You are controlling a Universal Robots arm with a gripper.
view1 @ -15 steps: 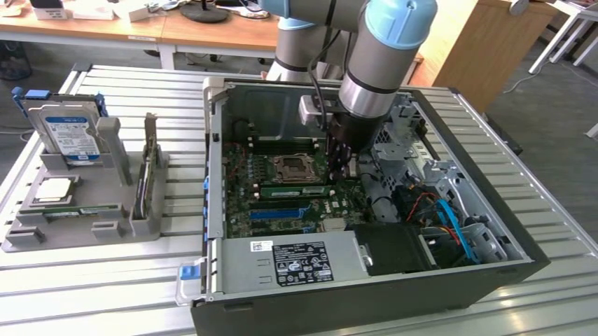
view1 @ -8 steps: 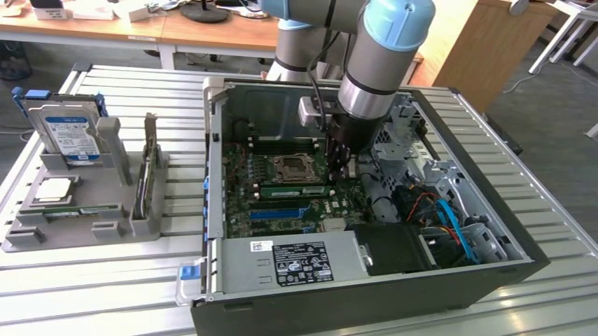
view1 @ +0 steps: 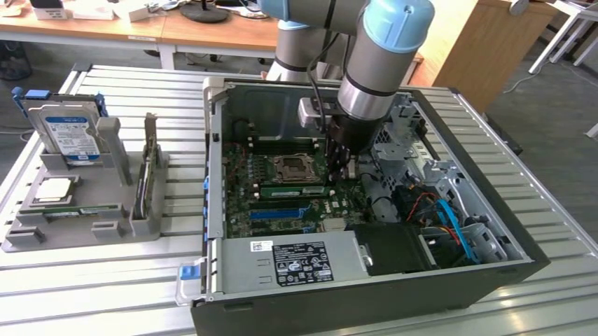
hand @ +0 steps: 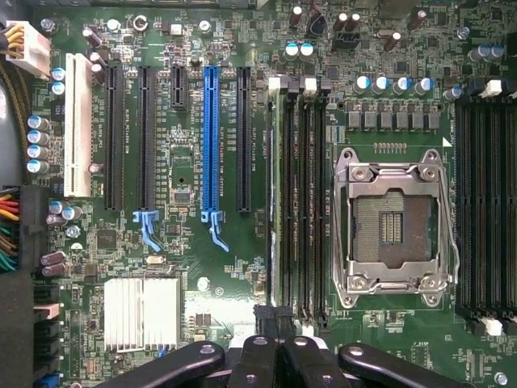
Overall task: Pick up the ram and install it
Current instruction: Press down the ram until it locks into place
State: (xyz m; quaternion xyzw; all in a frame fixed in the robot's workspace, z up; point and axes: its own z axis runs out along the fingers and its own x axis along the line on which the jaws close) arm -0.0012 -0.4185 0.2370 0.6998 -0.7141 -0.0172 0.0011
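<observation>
One ram (view1: 297, 190) stands edge-up in a slot of the motherboard beside the empty CPU socket (view1: 291, 168), inside the open PC case. In the wrist view this ram (hand: 276, 194) is a thin green strip in the outermost slot of the bank next to the CPU socket (hand: 392, 226). My gripper (view1: 338, 173) hangs down into the case at one end of that slot bank. Its black fingers (hand: 258, 356) are pressed together and the gripper (hand: 276, 323) is shut with nothing between them. A second ram (view1: 86, 210) lies in the grey tray (view1: 56, 238) on the exterior view's left.
The tray also holds a hard drive (view1: 66, 133), a silver CPU chip (view1: 52, 189) and an upright expansion card (view1: 148, 175). The case walls (view1: 213, 175) surround the motherboard. A power supply (view1: 299, 262) and cables (view1: 449, 217) fill the near side. Another slot bank (hand: 485, 210) flanks the socket.
</observation>
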